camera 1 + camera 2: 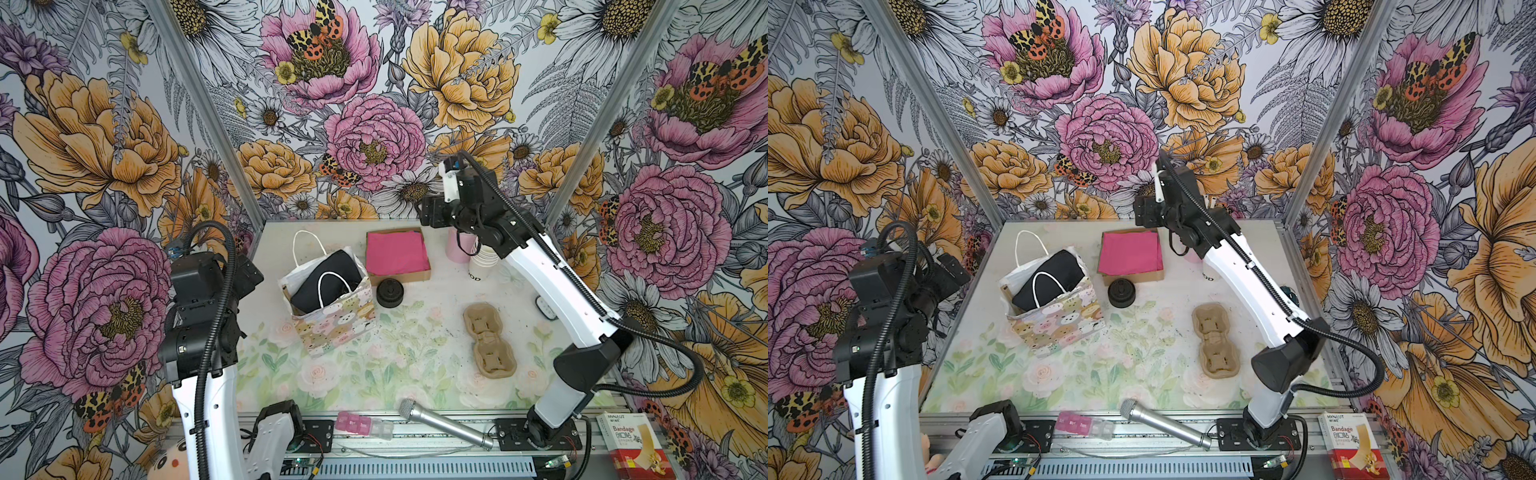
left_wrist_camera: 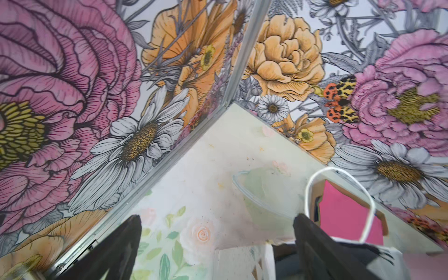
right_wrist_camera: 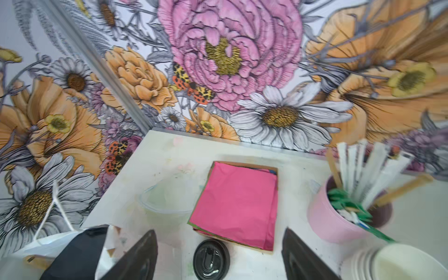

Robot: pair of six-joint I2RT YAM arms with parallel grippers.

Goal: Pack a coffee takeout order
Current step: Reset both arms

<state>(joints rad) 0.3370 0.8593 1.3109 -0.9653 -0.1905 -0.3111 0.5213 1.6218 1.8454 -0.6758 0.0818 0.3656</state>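
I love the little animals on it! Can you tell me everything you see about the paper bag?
The paper bag is pastel, printed with cartoon animal faces and flowers, white inside. It stands upright and open on the table, toward the back left. Two white cord handles stick up. A black napkin lies inside, seen through the open top. A round black lid sits close beside it.

My counter (image 1: 415, 345) carries a patterned bag (image 1: 336, 326), a cardboard napkin box (image 1: 411, 277), a black lid (image 1: 390, 292), a pulp cup carrier (image 1: 489, 338) and stacked white cups (image 1: 482, 262).
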